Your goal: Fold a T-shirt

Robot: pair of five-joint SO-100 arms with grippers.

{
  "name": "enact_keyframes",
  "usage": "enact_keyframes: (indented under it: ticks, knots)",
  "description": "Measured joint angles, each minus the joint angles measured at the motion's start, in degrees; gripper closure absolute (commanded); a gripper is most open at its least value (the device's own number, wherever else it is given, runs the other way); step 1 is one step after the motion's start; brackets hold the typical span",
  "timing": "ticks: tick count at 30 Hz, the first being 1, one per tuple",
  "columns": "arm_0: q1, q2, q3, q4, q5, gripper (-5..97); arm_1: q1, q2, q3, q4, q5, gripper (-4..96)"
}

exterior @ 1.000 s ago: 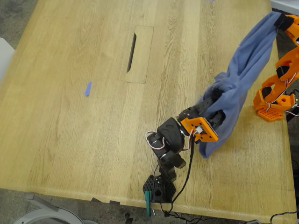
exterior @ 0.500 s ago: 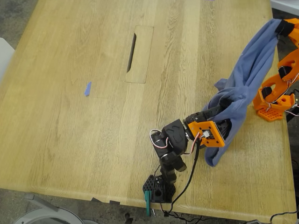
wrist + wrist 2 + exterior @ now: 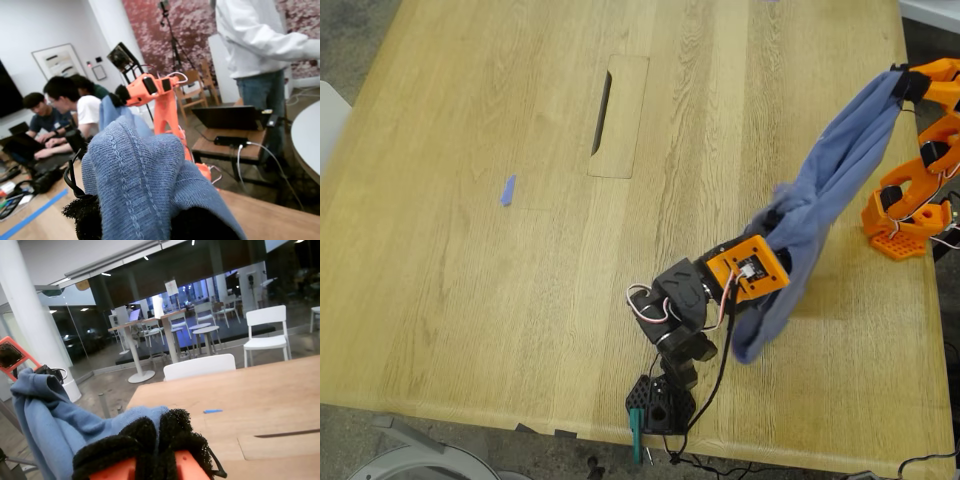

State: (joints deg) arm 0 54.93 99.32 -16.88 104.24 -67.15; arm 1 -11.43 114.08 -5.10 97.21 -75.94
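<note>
Above the surface (image 3: 470,300), toward the exterior view's right: T-shirt (image 3: 830,190), bunched, slung between both arms. First end effector (image 3: 772,232) and second end effector (image 3: 900,85): each clamped on cloth. Recommended: grips kept apart, cloth lowered flat before folding.

Exterior view looks steeply down; wrist views graze the table (image 3: 520,300).

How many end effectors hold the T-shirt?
2. My first end effector grips the T-shirt right of the exterior view's centre; my second end effector grips it at that view's upper right.
</note>
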Motion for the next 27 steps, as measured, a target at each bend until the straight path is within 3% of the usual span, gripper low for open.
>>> enact_keyframes:
  ticks: [14,27]
  knots:
    - [-6.24,-2.46,2.37,0.09,-6.33,92,-0.97,2.64,8.79,0.35,2.20,90.1]
    - [-8.53,16.44,40.69,-0.62,-9.93,92,-0.62,7.47,22.24,0.35,4.75,90.0]
